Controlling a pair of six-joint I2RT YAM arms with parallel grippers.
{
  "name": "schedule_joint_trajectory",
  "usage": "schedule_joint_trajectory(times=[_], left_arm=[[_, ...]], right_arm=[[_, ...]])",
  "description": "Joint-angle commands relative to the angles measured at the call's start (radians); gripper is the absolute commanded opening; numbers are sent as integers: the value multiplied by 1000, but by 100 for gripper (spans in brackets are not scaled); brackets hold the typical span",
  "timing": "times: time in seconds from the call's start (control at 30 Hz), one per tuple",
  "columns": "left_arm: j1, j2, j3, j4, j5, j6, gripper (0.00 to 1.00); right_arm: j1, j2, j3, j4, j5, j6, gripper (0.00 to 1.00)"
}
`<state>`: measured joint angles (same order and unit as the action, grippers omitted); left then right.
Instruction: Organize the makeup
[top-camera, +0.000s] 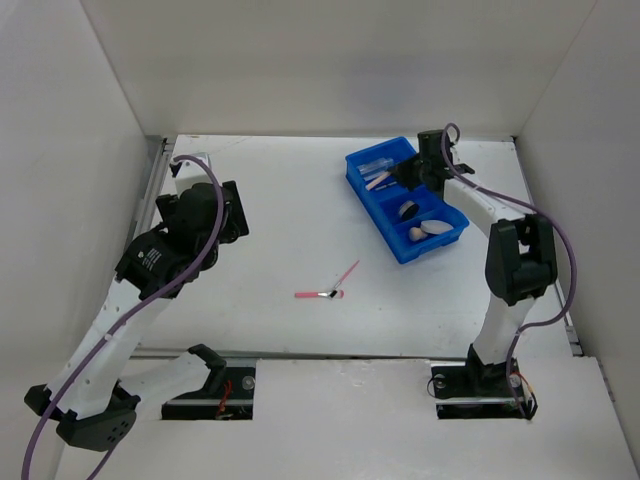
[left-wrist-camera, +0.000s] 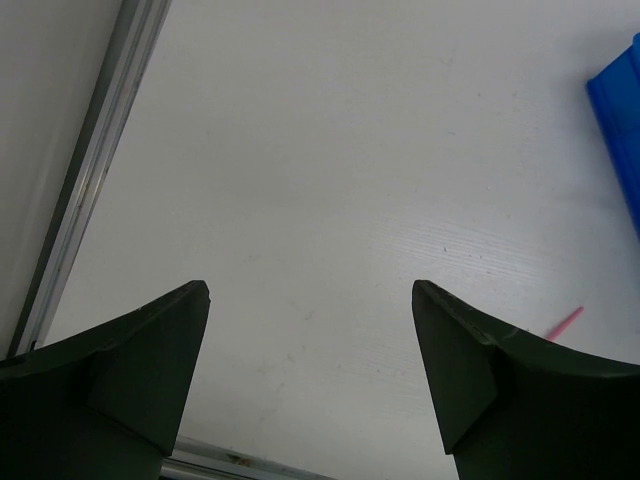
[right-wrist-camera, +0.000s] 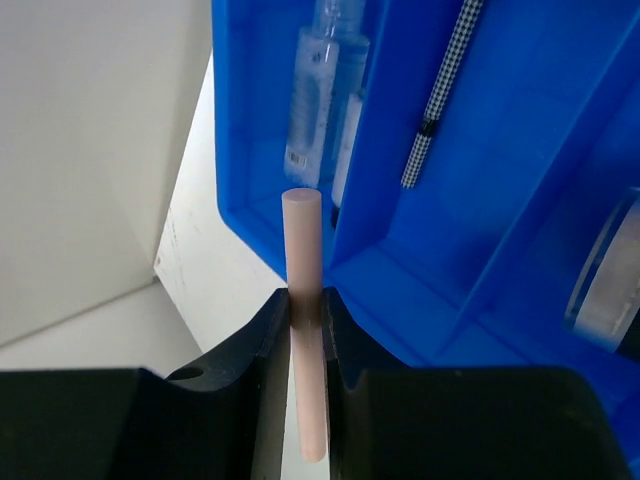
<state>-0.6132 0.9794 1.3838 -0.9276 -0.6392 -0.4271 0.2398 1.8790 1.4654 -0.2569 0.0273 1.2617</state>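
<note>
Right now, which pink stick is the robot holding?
The pale stick pinched in the right gripper; the brighter ones lie loose on the table.

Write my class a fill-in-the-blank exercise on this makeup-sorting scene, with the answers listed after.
1. The right gripper is ____ on a pale pink stick.
2. The left gripper is ____, holding nothing.
3. The four-compartment tray is ____ in colour.
4. Loose thin pink sticks lie on the ____, outside the tray.
Missing words: shut, open, blue, table.
</note>
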Motion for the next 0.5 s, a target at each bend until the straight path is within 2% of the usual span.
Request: schedule_joint_trajectory(times=[0.0, 0.2, 0.3, 0.37, 0.4, 0.47], left_arm=[[0, -4, 46, -11, -37, 10, 80], [0, -4, 46, -20, -56, 10, 80], [0, -4, 46, -20, -56, 10, 80], [0, 5, 46, -20, -56, 10, 80], [0, 5, 46, -20, -56, 10, 80], [0, 5, 46, -20, -56, 10, 80]], right_arm=[[-30, -1, 35, 62, 43, 56, 1], [-49, 26, 35, 47, 62, 56, 1], [-50, 35, 24, 47, 83, 56, 5], [-50, 35, 24, 47, 83, 45, 10], [-50, 48, 24, 47, 83, 45, 22], [-50, 48, 36, 47, 83, 34, 30]])
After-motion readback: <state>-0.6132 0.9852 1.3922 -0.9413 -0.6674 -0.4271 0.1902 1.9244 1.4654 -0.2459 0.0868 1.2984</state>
